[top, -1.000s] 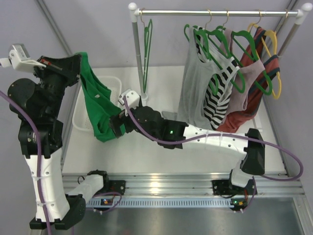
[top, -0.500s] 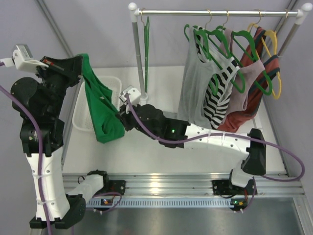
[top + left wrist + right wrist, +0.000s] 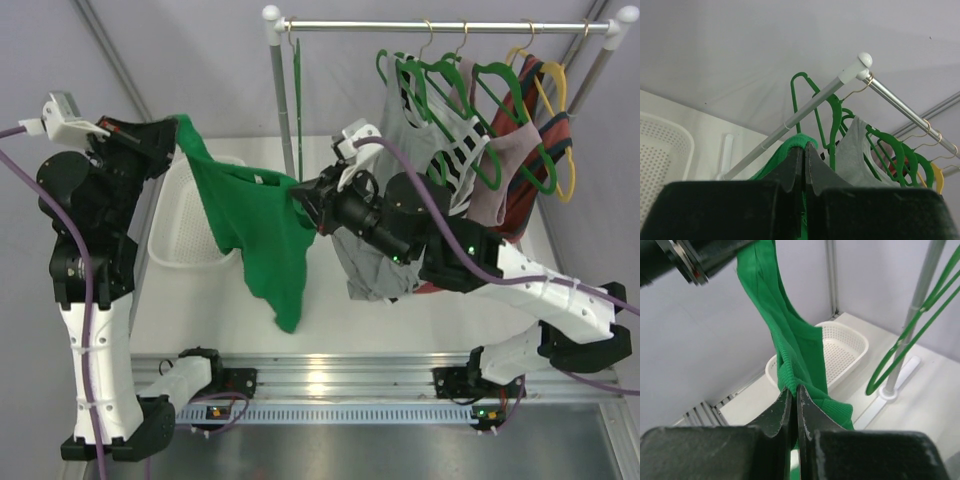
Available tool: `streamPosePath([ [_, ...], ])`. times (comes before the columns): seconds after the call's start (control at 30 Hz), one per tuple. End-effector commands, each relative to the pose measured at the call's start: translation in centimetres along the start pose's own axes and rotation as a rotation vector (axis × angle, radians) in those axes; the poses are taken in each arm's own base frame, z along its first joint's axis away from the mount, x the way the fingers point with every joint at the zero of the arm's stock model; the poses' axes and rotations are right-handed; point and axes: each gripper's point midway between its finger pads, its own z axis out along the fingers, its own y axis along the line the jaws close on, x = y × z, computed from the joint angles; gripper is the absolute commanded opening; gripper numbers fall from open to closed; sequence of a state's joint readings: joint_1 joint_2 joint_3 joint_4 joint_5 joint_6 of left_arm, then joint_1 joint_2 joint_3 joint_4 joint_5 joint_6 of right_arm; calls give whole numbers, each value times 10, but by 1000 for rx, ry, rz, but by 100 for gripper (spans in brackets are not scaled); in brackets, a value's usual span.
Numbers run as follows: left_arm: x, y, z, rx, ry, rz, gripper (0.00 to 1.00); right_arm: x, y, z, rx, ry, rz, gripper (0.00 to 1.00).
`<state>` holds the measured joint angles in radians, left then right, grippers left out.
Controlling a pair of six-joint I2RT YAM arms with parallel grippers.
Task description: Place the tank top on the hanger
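Item: tank top (image 3: pixel 255 235), bright green, held aloft over the table and stretched between both arms, just left of the rail's upright post. Left gripper (image 3: pixel 172 135): fingers pressed together on one upper edge of the fabric, as confirmed in the left wrist view, where green cloth is pinched between the tips. Right gripper (image 3: pixel 305 200): likewise clamped on the opposite upper edge, a fold of ribbed hem being nipped between its fingers in the right wrist view. Hanger (image 3: pixel 297 100): thin, green, suspended bare at the left end of the rail (image 3: pixel 450 27), near the held garment but not touched by it. Progress, as judged: the garment has been picked up and spread, and that much is taken as done. Threading the hanger's shoulders through the straps or neck opening is not yet begun and is all that is left. Container: one white perforated basket (image 3: pixel 190 235), on the table beneath the left arm. Nothing is seen in its exposed part, and the remainder is hidden behind the hanging fabric. Other garments, among them a grey tank top (image 3: pixel 362 265), are carried further along the rail.
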<state>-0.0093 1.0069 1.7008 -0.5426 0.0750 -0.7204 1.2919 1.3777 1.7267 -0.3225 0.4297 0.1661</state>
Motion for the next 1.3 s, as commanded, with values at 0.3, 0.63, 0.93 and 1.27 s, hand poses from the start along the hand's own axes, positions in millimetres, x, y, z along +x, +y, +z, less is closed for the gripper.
streamPosePath([
  [0.3,22,-6,-4,88,38,-102,0,-37,-43,-25,79,47,-97,0],
  [0.63,192,94,-27,-70,387,-269,0,167,-60,-57,115,492,34,0],
  [0.93,356,150,-71,-205,659,-236,0,306,-105,-80,242,719,158,0],
  [1.27,405,160,-72,-195,753,-207,36,348,-135,-95,312,805,173,0],
])
